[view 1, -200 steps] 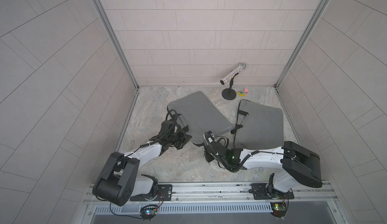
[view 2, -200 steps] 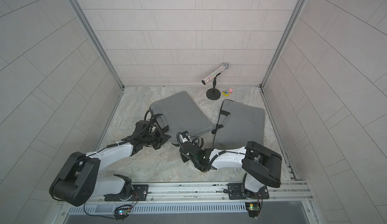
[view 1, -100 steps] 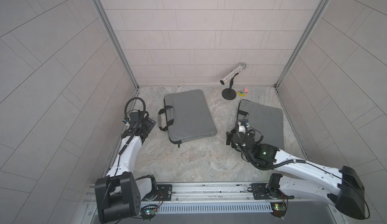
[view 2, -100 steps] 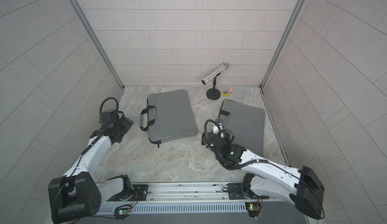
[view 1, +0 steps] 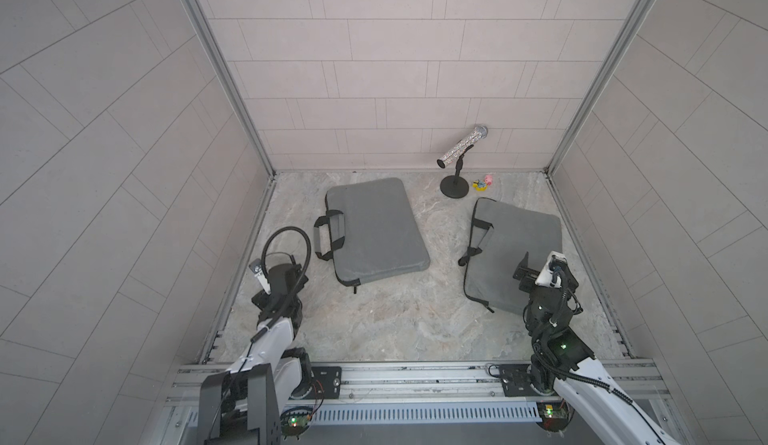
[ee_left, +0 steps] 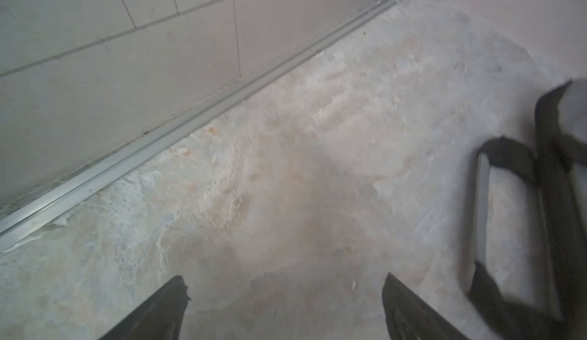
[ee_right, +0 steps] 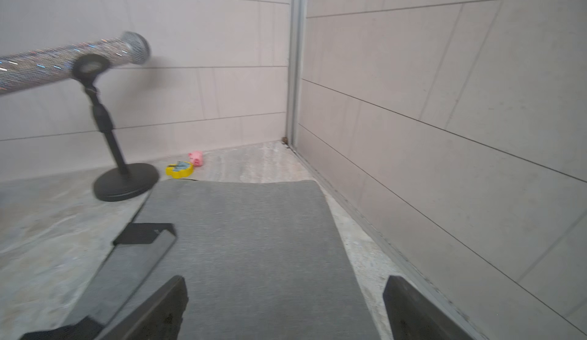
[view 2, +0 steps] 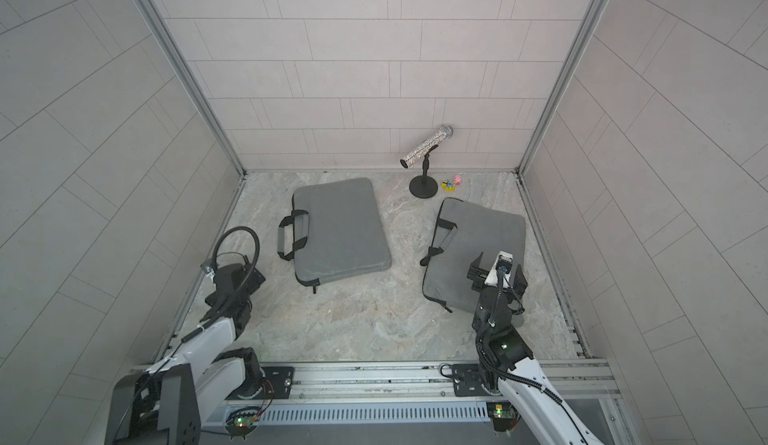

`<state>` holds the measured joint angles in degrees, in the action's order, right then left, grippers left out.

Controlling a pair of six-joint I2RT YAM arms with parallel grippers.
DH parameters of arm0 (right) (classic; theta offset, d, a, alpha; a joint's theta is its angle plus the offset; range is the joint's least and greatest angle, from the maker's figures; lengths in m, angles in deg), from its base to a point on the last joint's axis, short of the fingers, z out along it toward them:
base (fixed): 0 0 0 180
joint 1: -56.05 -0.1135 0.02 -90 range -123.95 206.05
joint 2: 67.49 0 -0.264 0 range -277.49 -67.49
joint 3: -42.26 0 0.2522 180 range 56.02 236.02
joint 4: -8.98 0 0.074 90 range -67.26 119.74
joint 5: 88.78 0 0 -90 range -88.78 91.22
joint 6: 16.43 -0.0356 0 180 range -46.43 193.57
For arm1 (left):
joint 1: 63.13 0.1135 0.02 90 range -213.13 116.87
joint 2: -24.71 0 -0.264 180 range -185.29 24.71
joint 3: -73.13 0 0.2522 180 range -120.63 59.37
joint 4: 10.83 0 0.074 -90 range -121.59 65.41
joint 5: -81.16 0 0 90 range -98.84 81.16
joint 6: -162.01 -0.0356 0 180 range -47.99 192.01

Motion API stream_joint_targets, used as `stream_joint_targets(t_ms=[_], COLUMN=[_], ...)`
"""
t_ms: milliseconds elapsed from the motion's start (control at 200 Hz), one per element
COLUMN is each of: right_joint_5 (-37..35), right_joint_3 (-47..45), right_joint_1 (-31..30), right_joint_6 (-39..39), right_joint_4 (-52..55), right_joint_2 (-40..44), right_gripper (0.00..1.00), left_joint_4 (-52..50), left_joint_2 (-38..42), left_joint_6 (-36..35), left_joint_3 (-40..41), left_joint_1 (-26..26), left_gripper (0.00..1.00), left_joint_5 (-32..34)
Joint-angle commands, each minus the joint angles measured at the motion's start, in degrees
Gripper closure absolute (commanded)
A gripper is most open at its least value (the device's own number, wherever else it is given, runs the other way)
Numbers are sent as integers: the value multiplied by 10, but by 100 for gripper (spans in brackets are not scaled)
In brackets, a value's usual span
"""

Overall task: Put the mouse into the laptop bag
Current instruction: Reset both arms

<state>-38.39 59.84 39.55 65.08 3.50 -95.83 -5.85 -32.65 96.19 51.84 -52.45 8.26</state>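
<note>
Stone worktop (view 1: pixel 395 326), two laptop bags (view 1: pixel 374 231) (view 1: pixel 515 256); left pincer (ee_left: pixel 282 290) and right pincer (ee_right: pixel 282 287) gape empty; mouse unseen, so a reach may choose the wrong bag.

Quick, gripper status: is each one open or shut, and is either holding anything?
Left gripper: open, holding nothing.
Right gripper: open, holding nothing; it is above a grey laptop bag.
</note>
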Motion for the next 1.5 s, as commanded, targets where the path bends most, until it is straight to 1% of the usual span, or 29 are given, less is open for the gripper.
stream_joint_targets(t_ms=[0, 40, 80, 120, 160, 215, 245, 265, 305, 315, 330, 340, 355, 400, 455, 510, 540, 580, 645, 761, 841, 906, 1181, 1256, 1296, 1346, 1376, 1406, 1496], right_joint_5=[9, 30, 50, 53, 55, 44, 38, 46, 131, 167, 216, 227, 225, 218, 214, 217, 216, 211, 212, 165, 159, 160, 165, 159, 161, 155, 191, 207, 189], right_joint_3=[-8, -1, 14, 36, 57, 69, 71, 71, 76, 76, 77, 84, 100, 139, 165, 165, 158, 150, 154, 155, 152, 153, 158, 151, 129, 66, 36, 43, 92], right_joint_1=[45, 46, 47, 47, 47, 49, 51, 66, 124, 137, 154, 159, 159, 137, 132, 132, 130, 128, 127, 100, 95, 95, 99, 101, 103, 107, 130, 142, 141], right_joint_6=[-22, 3, 15, 20, 36, 53, 75, 60, 38, 34, 24, 22, 20, 47, 44, 49, 55, 58, 55, 78, 82, 83, 78, 72, 70, 61, 42, 28, 27], right_joint_4=[-175, -252, -295, -314, -336, -392, -428, -443, -545, -555, -527, -510, -489, -422, -349, -352, -373, -412, -383, -405, -410, -411, -398, -405, -445, -568, -625, -602, -516], right_joint_2=[-187, -260, -317, -367, -411, -465, -494, -515, -594, -608, -615, -617, -621, -622, -606, -605, -611, -623, -613, -624, -624, -626, -625, -621, -621, -627, -640, -631, -627], right_gripper=[1, 1, 2, 2, 2, 2, 4, 2, 11, 11, 5, 3, 0, 0, 0, 0, 0, 0, 0, 0, 0, 0, 0, 0, 0, 0, 0, 0, 0], left_joint_4=[183, 199, 231, 290, 358, 480, 529, 543, 567, 567, 562, 558, 551, 537, 537, 528, 475, 392, 333, 403, 373, 390, 380, 398, 421, 427, 421, 414, 408], left_joint_2=[-38, -75, -116, -155, -205, -286, -313, -324, -345, -346, -344, -341, -336, -331, -350, -366, -348, -327, -318, -339, -329, -336, -333, -334, -338, -338, -338, -337, -336], left_joint_6=[-64, -65, -66, -74, -104, -111, -117, -129, -148, -150, -152, -155, -160, -177, -170, -175, -184, -192, -201, -201, -203, -204, -206, -201, -200, -200, -201, -202, -204], left_joint_3=[-25, -42, -53, -57, -54, -49, -45, -45, -53, -54, -54, -53, -51, -36, -53, -74, -88, -118, -140, -123, -128, -127, -130, -122, -112, -111, -113, -116, -118], left_joint_1=[-3, -3, -3, -3, -4, -1, 9, 16, 11, 9, 8, 7, 6, -12, -15, -34, -37, -57, -73, -76, -77, -78, -79, -68, -64, -61, -62, -63, -65], left_gripper=[0, 0, 0, 0, 0, 0, 0, 0, 0, 0, 0, 0, 0, 0, 0, 0, 0, 0, 0, 0, 0, 0, 0, 0, 0, 0, 0, 0, 0], left_joint_5=[-17, -25, -52, -99, -148, -180, -256, -314, -364, -363, -361, -360, -356, -311, -294, -260, -253, -202, -178, -175, -175, -173, -171, -198, -213, -223, -223, -222, -218])
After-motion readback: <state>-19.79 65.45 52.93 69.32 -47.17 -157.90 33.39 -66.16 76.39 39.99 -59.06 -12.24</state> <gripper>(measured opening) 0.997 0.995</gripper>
